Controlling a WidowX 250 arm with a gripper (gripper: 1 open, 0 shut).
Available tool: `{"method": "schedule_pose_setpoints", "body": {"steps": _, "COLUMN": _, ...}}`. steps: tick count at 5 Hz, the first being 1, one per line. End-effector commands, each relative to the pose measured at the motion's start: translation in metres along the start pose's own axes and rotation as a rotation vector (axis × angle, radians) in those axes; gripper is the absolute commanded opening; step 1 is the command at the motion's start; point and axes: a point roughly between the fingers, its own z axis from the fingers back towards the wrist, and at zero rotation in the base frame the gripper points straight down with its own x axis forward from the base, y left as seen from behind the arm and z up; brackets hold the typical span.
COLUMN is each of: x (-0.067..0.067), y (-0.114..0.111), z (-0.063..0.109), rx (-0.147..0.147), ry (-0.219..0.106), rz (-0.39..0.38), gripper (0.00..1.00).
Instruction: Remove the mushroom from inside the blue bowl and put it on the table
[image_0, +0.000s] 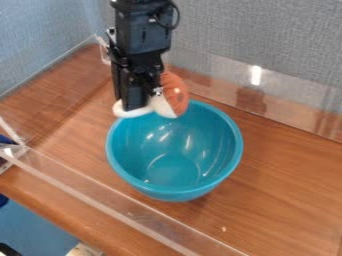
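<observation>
We are holding the mushroom (166, 97) pinched by its cream stem between our narrowed fingers (138, 103), hanging over the far rim of the blue bowl (175, 153). It is looking light, soft and fuzzy, so we are judging the thick stem the surest hold before setting it on the worktop (60, 105).

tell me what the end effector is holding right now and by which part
The end effector holds the mushroom, gripped by its cream-white stem, orange-brown cap sticking out sideways, above the far rim of the blue bowl.
</observation>
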Motion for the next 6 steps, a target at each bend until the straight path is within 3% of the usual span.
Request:
{"method": "schedule_pose_setpoints", "body": {"steps": 1, "x": -0.001, "y": 0.005, "z": 0.019, "rx": 0.037, "ry": -0.064, "rz": 0.009, "gripper": 0.00}}
{"method": "schedule_pose_setpoints", "body": {"steps": 3, "x": -0.001, "y": 0.006, "z": 0.022, "rx": 0.036, "ry": -0.081, "rz": 0.005, "gripper": 0.00}}
{"method": "schedule_pose_setpoints", "body": {"steps": 4, "x": -0.012, "y": 0.021, "z": 0.021, "rx": 0.039, "ry": -0.068, "rz": 0.031, "gripper": 0.00}}
{"method": "schedule_pose_setpoints", "body": {"steps": 6, "x": -0.058, "y": 0.088, "z": 0.003, "rx": 0.036, "ry": -0.008, "rz": 0.155, "gripper": 0.00}}
